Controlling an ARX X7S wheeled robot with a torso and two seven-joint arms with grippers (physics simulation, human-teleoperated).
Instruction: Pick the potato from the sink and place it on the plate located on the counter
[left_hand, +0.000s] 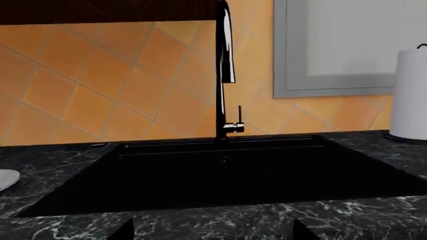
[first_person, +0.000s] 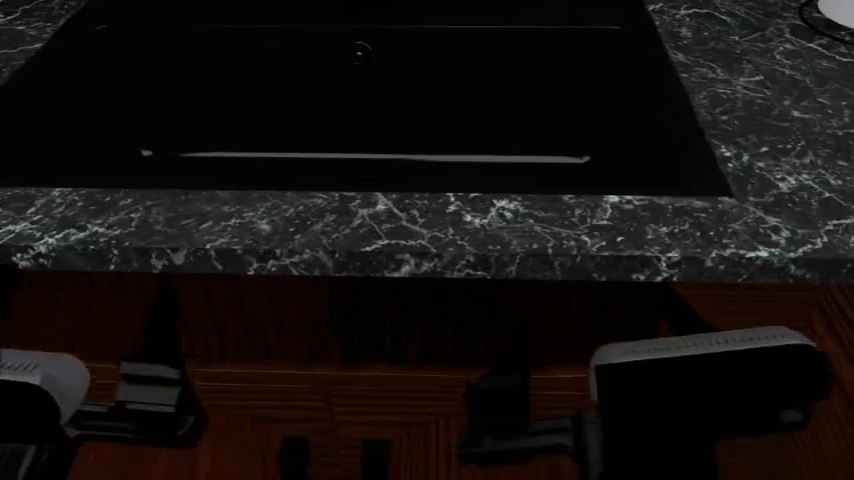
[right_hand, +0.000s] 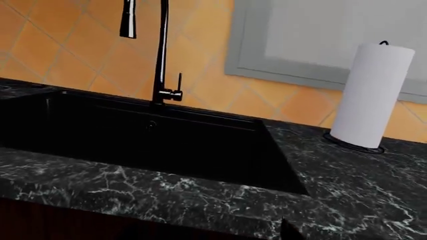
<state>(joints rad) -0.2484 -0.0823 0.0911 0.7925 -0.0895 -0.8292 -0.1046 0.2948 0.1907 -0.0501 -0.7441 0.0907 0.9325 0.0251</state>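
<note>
Low before the counter (first_person: 400, 235), both end effectors' spread cannot be told; potato hidden.

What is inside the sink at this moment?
Only the dark interior of the sink shows: a pale ridge line and a round fitting on the back wall. No potato is visible in any view; the near wall hides the basin floor from both wrist cameras.
</note>
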